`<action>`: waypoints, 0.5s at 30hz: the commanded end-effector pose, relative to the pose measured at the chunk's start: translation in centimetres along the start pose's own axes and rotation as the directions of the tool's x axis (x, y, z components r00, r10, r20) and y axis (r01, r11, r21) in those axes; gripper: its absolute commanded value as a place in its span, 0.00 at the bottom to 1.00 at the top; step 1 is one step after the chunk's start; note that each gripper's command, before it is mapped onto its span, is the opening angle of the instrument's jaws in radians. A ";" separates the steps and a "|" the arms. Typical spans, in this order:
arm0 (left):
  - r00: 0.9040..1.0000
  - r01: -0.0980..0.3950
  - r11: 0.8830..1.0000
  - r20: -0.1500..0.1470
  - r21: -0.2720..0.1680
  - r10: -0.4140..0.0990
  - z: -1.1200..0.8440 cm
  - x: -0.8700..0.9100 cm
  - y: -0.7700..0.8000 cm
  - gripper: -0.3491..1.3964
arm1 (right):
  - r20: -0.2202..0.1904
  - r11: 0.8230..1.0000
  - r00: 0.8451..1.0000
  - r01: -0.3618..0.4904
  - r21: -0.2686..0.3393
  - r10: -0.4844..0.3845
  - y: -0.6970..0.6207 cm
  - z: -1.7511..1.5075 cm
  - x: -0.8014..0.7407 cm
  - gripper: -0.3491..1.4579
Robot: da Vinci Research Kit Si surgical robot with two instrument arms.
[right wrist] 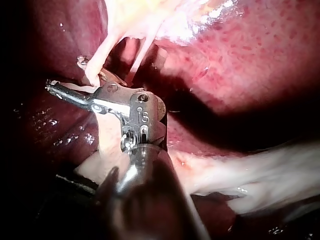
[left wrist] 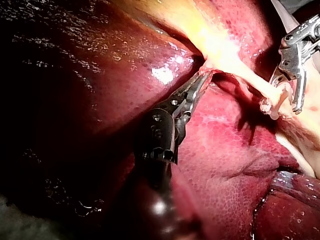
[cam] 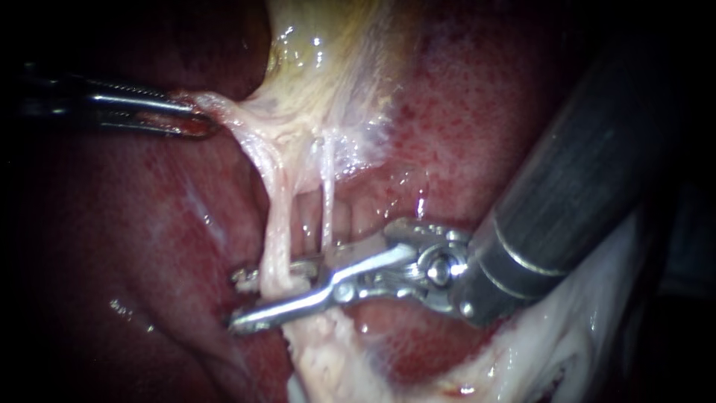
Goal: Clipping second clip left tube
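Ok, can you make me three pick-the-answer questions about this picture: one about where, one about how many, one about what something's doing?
1. Where are the silver jaws of the dark-shafted right instrument?
A. touching the other instrument
B. astride the thicker pale left tube
C. up in the yellowish tissue

2. How many pale stringy tubes stretch down?
A. two
B. four
C. none

3. The jaws of the slim metal left instrument are:
A. open and free
B. hidden
C. shut on pale stretched tissue

Answers: B, the tube runs between them; A, the left tube plus a thin tube; C, both jaws pinch it.
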 end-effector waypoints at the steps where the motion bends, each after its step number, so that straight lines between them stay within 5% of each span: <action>1: 1.000 0.000 1.000 0.000 0.000 0.000 0.00 0.00 0.00 0.00 | -0.001 1.000 1.000 0.000 0.003 0.000 -0.03 0.01 0.01 0.46; 9: 1.000 0.000 1.000 0.000 0.000 0.000 0.00 0.00 0.00 0.00 | -0.002 1.000 1.000 -0.005 0.007 0.005 -0.08 -0.06 0.07 0.39; 15: 1.000 0.000 1.000 0.000 0.000 0.000 0.01 0.00 0.00 0.00 | 0.001 1.000 1.000 -0.006 0.011 0.006 -0.10 -0.10 0.07 0.19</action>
